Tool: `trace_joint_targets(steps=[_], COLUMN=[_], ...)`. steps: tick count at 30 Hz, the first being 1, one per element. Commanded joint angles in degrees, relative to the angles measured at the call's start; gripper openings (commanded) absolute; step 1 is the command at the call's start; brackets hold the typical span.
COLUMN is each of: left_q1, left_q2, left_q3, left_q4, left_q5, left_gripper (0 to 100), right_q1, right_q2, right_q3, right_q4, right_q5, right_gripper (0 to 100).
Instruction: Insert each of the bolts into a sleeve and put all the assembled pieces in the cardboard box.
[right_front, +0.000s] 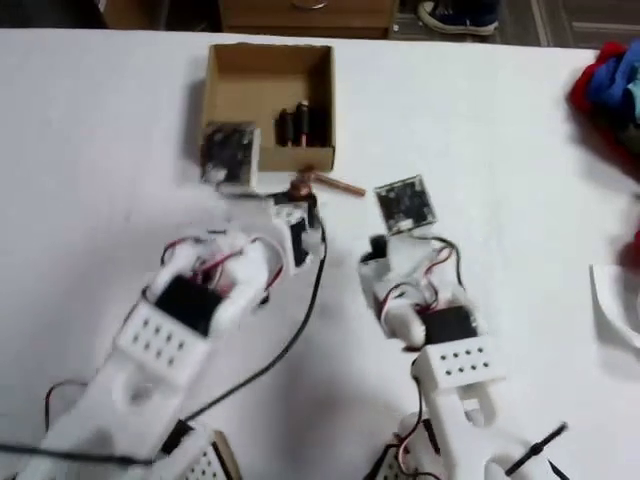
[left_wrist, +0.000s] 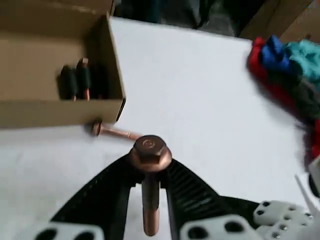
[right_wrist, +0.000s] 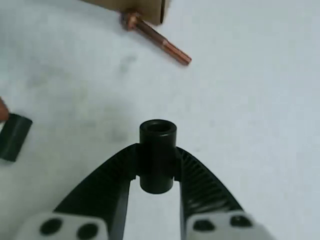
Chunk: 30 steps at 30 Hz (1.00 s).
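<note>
My left jaws clamp the copper hex-head bolt (left_wrist: 150, 156), shank hanging down between them; my right jaws hold the black cylindrical sleeve (right_wrist: 157, 152) near its middle.

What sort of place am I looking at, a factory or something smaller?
Probably a small lab or hobby bench: a small left arm and right arm on a white table, with a cardboard box and a heap of coloured cloth.

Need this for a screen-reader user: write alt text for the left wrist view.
The left pincer grips a copper bolt by its shank, just under the hex head. Beyond it, a second bolt lies on the white table beside the open cardboard box, which holds dark sleeved pieces.
</note>
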Motion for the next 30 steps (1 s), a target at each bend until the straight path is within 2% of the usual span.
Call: trace_joint_targets(steps=[1,5,7,13,18,24,30], left_q1=[-0.44,-3.08,-4.92,-5.27,-4.92,-1.93,-1.85], left_q2=[-8.62,-11.69,-11.69,-11.69,-11.6,-11.52,-6.59], left_q3=[7.87,14.9,15.69,13.93,12.0,12.0,8.92], left_q4=[-14.86,-27.25,-30.24,-31.3,-31.21,-30.95,-31.12], left_q5=[-0.62,-0.26,-0.18,-0.18,-0.18,-0.53,-0.53], left_gripper=[2,2,2,2,2,2,2], right_q1=[-2.42,-3.56,-3.56,-5.32,-8.75,-8.4,-6.81], right_q2=[-1.01,-1.19,-1.36,-1.54,-4.7,-15.69,-26.07], right_q3=[3.87,10.73,13.27,18.81,26.02,26.2,26.81], right_q4=[-14.11,-27.74,-32.31,-43.21,-57.19,-60.09,-50.51], right_q5=[-0.09,-0.09,0.0,0.0,0.0,0.09,0.09], right_gripper=[2.1,2.1,2.1,2.0,2.0,1.9,1.9])
